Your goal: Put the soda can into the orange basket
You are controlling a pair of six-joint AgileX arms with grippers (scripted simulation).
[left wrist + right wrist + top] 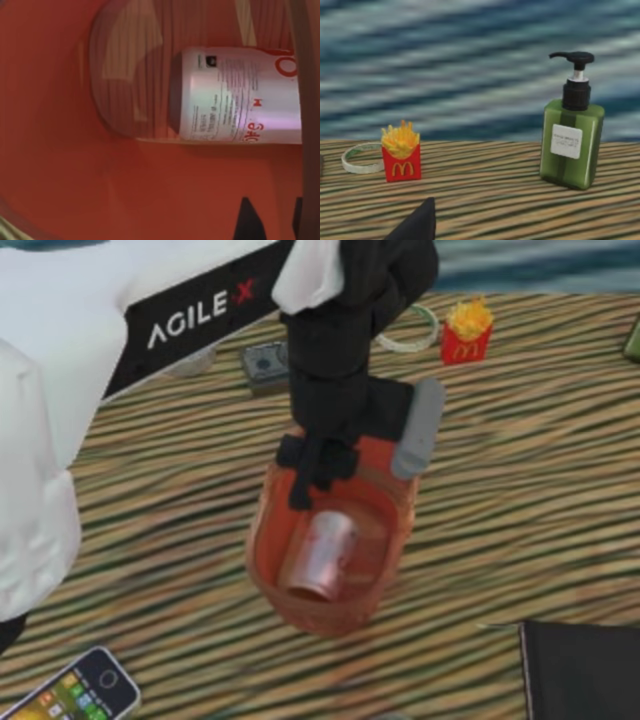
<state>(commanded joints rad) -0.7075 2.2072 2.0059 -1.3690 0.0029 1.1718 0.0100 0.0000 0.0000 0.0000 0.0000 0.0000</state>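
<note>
Soda can [322, 555] lies on its side inside the orange basket [268, 502], left end effector [318, 472] spread above; only withdrawal seems left

Table: striped tan tabletop [540, 500], woven, straw-like, matt.
Basket: oval orange-red basket [268, 540], smooth inner wall with a soft sheen.
Can: white-and-silver cylindrical soda can [322, 554], glossy printed label.
Bottle: green pump bottle [571, 145], shiny plastic, paper-like white label, black pump.
Fries box: red fries box [402, 163], matt card.
Phone: glossy-screened smartphone [78, 690].
</note>
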